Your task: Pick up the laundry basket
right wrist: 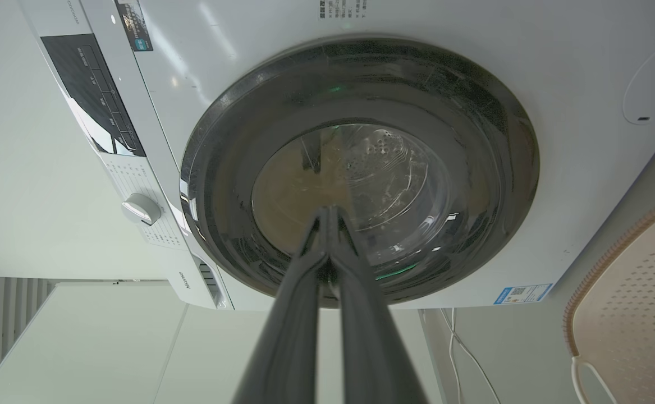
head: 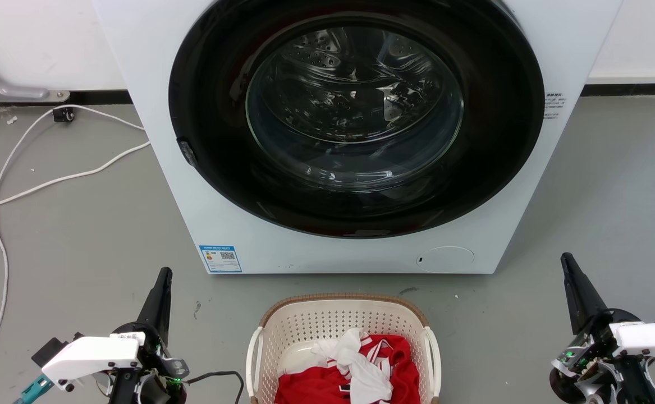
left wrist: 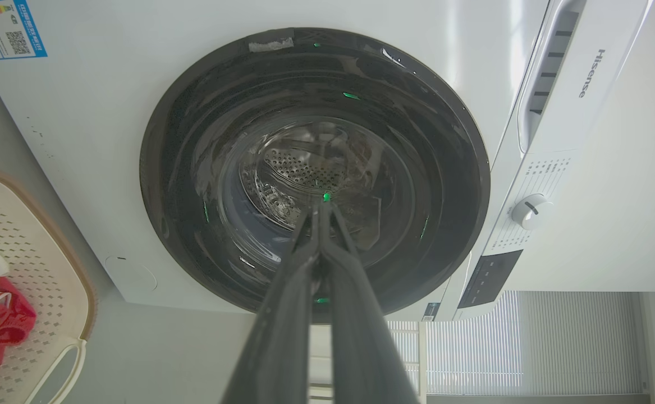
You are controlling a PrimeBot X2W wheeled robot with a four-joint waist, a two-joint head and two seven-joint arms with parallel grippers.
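Grey floor [head: 80, 224] holds the laundry basket [head: 343, 320] midway between left gripper [head: 165, 272] and right gripper [head: 565, 257], both pinched shut and empty, its handles [head: 253, 348] seemingly facing each.

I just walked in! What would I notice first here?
A big white washing machine with a round dark glass door stands straight ahead. On the floor before it sits the cream laundry basket, holding red and white clothes. The left gripper and right gripper flank it, both shut.
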